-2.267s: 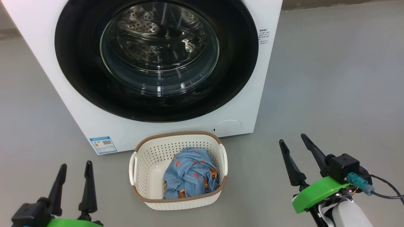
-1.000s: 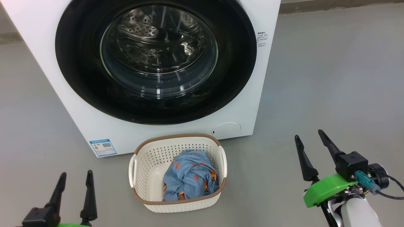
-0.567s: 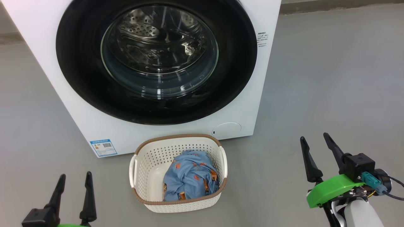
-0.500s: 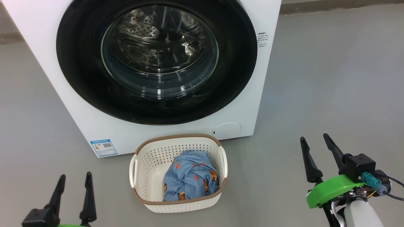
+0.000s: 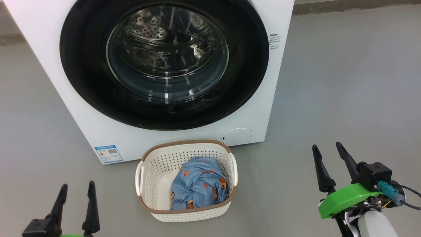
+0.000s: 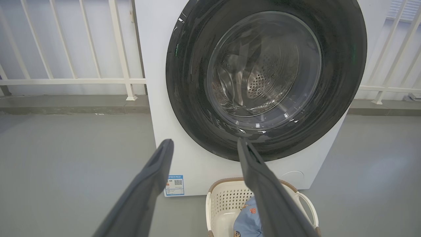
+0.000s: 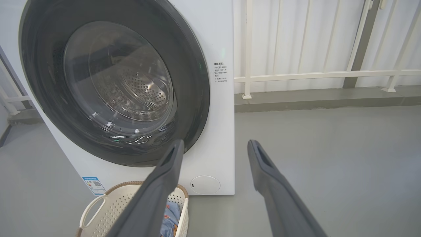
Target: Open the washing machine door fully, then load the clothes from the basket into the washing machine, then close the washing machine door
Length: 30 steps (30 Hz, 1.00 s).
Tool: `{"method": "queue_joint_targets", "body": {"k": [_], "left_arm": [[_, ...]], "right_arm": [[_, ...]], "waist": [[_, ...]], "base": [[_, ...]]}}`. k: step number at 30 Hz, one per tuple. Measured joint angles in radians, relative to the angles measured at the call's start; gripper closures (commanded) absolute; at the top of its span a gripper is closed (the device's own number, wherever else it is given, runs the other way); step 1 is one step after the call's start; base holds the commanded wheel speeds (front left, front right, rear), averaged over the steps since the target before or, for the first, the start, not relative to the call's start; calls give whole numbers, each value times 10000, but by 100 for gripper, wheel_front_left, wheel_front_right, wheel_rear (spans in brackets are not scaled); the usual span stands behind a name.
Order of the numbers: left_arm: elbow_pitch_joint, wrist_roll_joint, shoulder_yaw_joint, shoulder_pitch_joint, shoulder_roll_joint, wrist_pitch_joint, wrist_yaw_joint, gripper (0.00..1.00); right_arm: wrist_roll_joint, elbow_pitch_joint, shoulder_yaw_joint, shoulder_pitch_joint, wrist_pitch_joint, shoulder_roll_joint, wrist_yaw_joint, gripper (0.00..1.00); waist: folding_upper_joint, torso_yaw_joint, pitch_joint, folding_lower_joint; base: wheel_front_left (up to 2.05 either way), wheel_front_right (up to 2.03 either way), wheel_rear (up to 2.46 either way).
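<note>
Black and glossy, the washing machine door (image 5: 164,62) sat shut, flush with the front of the white washing machine (image 5: 98,131), and the steel drum (image 5: 154,33) showed through its glass bowl. Opening it looked to be the step in hand, with nothing yet loaded. The basket (image 5: 184,144) stood on the grey floor (image 5: 329,82) just before the machine's foot, below the door, and the blue printed clothes (image 5: 199,184) lay bunched in its right half.

Both arms were low and well apart from the door. The left gripper (image 5: 77,185) was at the lower left of the head view, its two fingers spread and empty. The right gripper (image 5: 326,145), off to the basket's right, was likewise parted with nothing between its fingers.

The door lay ahead of and above both sets of fingers. In the left wrist view it sat almost squarely beyond the fingertips. In the right wrist view it lay up and to the left, its right rim nearest the right arm. I could not make out a handle or hinge, so which rim swings free, and which arm is better placed, could not be told.
</note>
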Motion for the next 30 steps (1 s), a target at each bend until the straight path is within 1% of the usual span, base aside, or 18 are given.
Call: {"method": "queue_joint_targets", "body": {"k": [6,21,25,30], "left_arm": [[-50,-190,63,0,-31,0,-2,0],[0,-173,109,0,-33,0,-12,0],[52,-150,115,-2,-10,0,-12,0],[136,-176,144,-7,4,0,-13,0]], "right_arm": [[8,10,-33,0,0,2,0,0],[8,-6,-157,1,0,4,0,0],[8,-12,-190,1,0,10,0,0],[8,-27,-230,-1,0,48,0,0]], "waist": [[0,-13,-5,0],[0,21,-35,0],[0,17,-8,0],[0,21,44,0]], "base": [[0,0,0],[1,1,-2],[31,31,-62],[66,66,-133]]}}
